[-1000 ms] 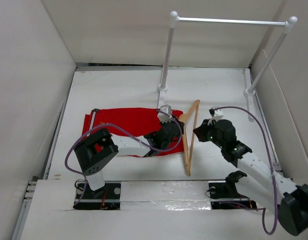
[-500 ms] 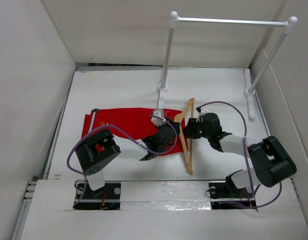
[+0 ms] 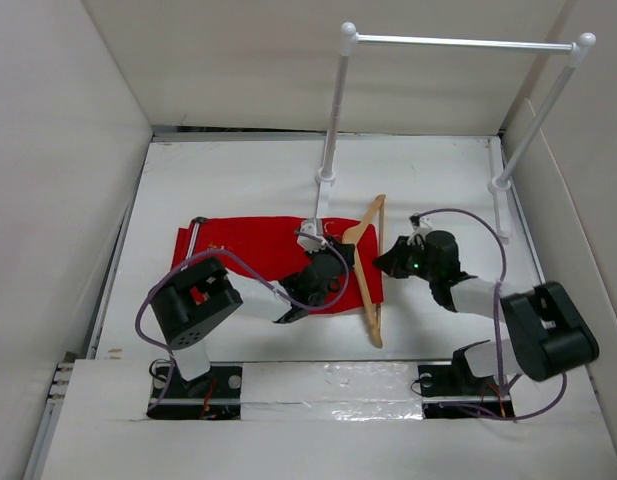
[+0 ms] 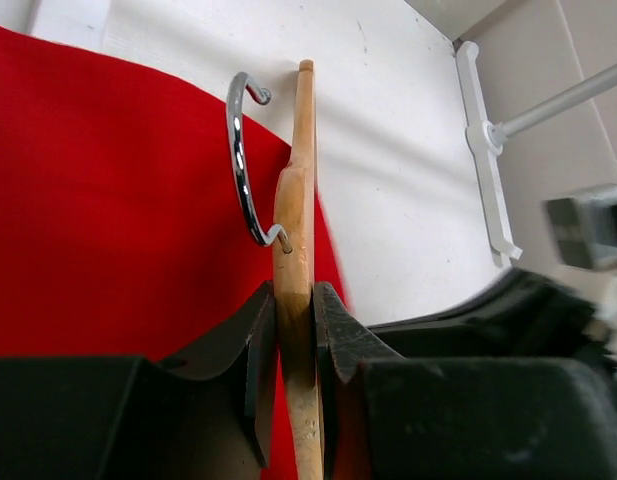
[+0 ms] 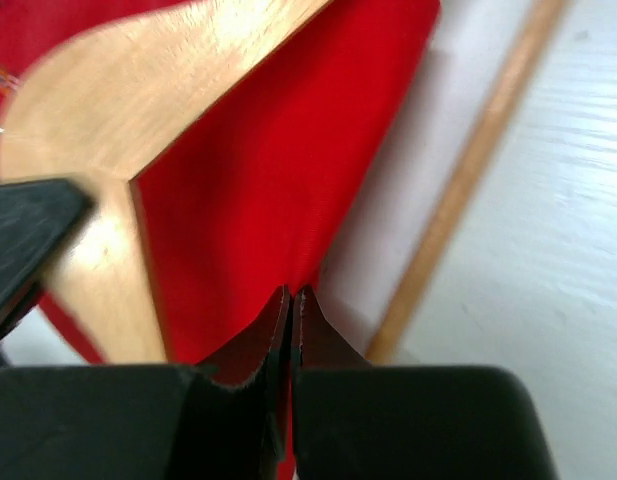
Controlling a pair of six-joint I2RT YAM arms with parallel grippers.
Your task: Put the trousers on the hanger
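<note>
The red trousers (image 3: 248, 245) lie flat across the table's middle. The tan wooden hanger (image 3: 374, 320) lies over their right end. My left gripper (image 3: 338, 262) is shut on the hanger's wooden neck just below the metal hook (image 4: 240, 160); in the left wrist view the jaws (image 4: 295, 312) squeeze the wood (image 4: 293, 230) over the red cloth (image 4: 108, 220). My right gripper (image 3: 382, 268) is shut on the trousers' right edge. In the right wrist view the gripper (image 5: 291, 294) pinches the red cloth (image 5: 278, 170) inside the hanger's triangle, between the shoulder (image 5: 158, 90) and the bottom bar (image 5: 468, 180).
A white-and-metal clothes rail (image 3: 458, 42) stands at the back on two posts with flat feet (image 3: 325, 180); one foot shows in the left wrist view (image 4: 486, 160). White walls enclose the table on the left, back and right.
My right gripper swung left to the trousers' right edge and closed on it. The cloth's right end now reaches further right, inside the hanger's frame. The left gripper and hanger shifted slightly.
</note>
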